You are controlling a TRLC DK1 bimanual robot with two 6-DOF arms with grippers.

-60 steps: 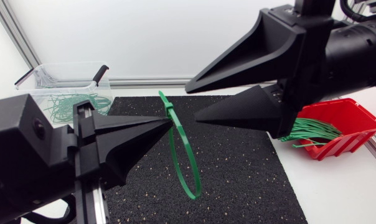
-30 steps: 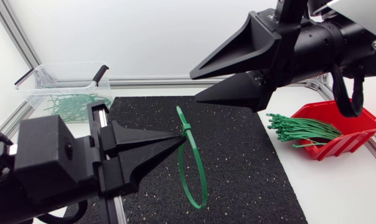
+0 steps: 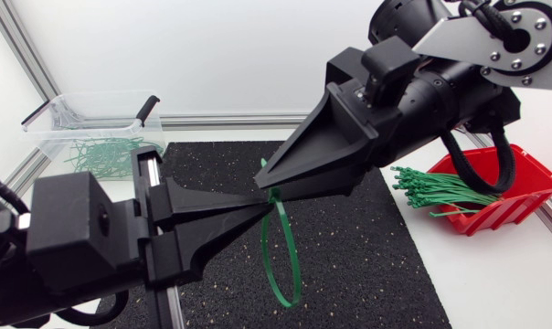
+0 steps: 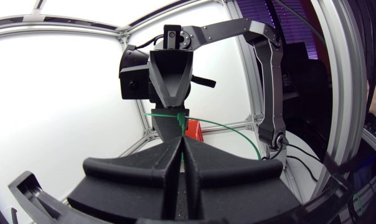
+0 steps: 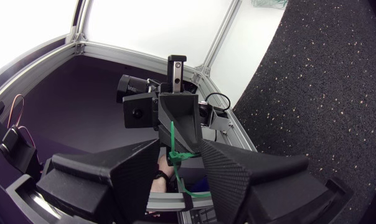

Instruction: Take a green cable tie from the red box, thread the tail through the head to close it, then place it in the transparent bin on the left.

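Green plastic cable tie (image 3: 275,196) is out of the red plastic box (image 3: 518,174) & looks looped shut, hanging over the black speckled mat (image 3: 367,265). Left gripper (image 3: 263,207) pinches it by the head. Right gripper (image 3: 265,181) is at the head too; can't tell if it's clamped. Left to do, prob.: drop it in the clear plastic bin (image 3: 57,110). No legible print.

Black speckled mat (image 3: 367,265) on white table (image 3: 495,283)

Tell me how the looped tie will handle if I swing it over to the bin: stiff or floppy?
Probably springy, not limp: the tie hangs from the left fingers as an open, rounded loop. Likely very light, since it is a thin strip, so a fast swing may set it wobbling.
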